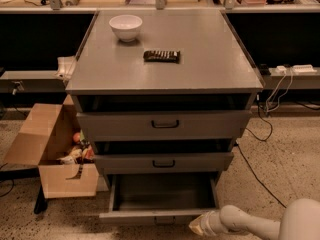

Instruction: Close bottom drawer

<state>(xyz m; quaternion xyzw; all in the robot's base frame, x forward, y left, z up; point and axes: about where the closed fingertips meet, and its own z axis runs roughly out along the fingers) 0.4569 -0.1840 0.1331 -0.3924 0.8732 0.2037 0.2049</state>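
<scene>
The grey metal cabinet (pixel 165 84) stands in the middle of the camera view with three drawers. The bottom drawer (pixel 160 215) is pulled far out; its plain grey tray (pixel 162 190) shows and its front edge lies near the lower edge of the view. The middle drawer front (pixel 163 162) and the top drawer front (pixel 164 125) stand slightly out. My gripper (pixel 199 226) is at the lower right, on a white arm (pixel 260 225), right at the front of the bottom drawer near its right end.
A white bowl (pixel 125 27) and a dark snack bar (pixel 161 56) lie on the cabinet top. An open cardboard box (pixel 55 154) with items stands on the floor at the left. Cables (pixel 260 134) and a power strip (pixel 295 69) are at the right. A workbench runs behind.
</scene>
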